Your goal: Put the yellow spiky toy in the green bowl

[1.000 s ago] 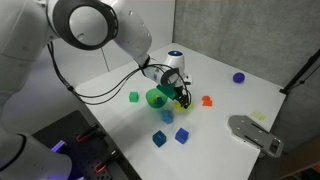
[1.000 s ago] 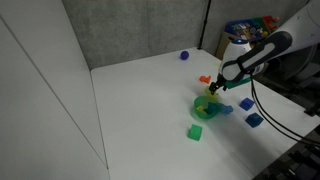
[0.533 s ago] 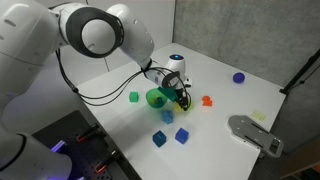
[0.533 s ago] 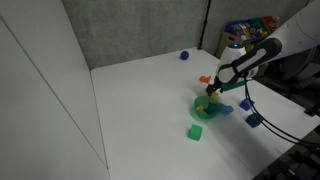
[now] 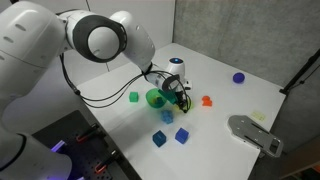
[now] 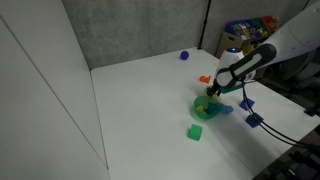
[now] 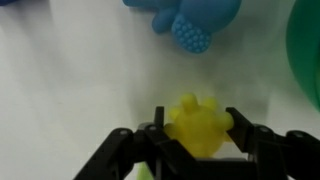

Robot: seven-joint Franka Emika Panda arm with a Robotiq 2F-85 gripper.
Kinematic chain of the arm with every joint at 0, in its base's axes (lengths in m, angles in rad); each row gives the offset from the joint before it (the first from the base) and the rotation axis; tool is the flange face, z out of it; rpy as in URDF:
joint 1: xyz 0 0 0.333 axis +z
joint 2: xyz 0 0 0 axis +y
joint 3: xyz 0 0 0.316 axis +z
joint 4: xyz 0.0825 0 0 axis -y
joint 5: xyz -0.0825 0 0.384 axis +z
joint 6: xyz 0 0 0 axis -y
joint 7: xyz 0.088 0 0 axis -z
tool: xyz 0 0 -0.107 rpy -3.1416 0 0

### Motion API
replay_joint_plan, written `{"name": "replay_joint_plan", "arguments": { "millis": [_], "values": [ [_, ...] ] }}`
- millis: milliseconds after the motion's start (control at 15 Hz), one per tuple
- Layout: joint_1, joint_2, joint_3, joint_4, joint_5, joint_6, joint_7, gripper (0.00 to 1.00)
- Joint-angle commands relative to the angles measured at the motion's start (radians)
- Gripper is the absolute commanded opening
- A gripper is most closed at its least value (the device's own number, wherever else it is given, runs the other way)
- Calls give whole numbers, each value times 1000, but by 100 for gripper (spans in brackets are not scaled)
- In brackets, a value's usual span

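Observation:
The yellow spiky toy [image 7: 197, 125] sits between my gripper's [image 7: 195, 130] two black fingers in the wrist view, and both fingers touch its sides. It is low over the white table. The green bowl [image 5: 156, 98] stands right beside the gripper [image 5: 182, 96] in both exterior views, and its rim shows at the right edge of the wrist view [image 7: 308, 50]. In an exterior view the gripper [image 6: 212, 93] is at the bowl's [image 6: 203, 109] far edge. The toy is mostly hidden by the fingers in both exterior views.
A blue bumpy toy [image 7: 185, 20] lies just beside the gripper. Around it on the table are a green cube [image 5: 133, 97], two blue cubes [image 5: 182, 135], an orange toy [image 5: 207, 100] and a purple ball [image 5: 239, 77]. A grey device [image 5: 255, 133] sits at the table's edge.
The arm's upper links have shifted a little. The gripper has moved down beside the green bowl.

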Motion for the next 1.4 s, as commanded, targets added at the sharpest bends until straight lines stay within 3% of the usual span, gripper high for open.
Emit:
{"name": "replay_joint_plan", "arguments": {
  "millis": [0, 200, 533, 867, 1333],
  "values": [
    [8, 8, -6, 26, -7, -5, 0, 37],
    [15, -30, -3, -1, -10, -9, -7, 20],
    [37, -104, -5, -53, -19, 2, -13, 12],
    [35, -223, 9, -160, -21, 9, -44, 11],
    [9, -475, 63, -424, -17, 9, -157, 11]
  ]
}}
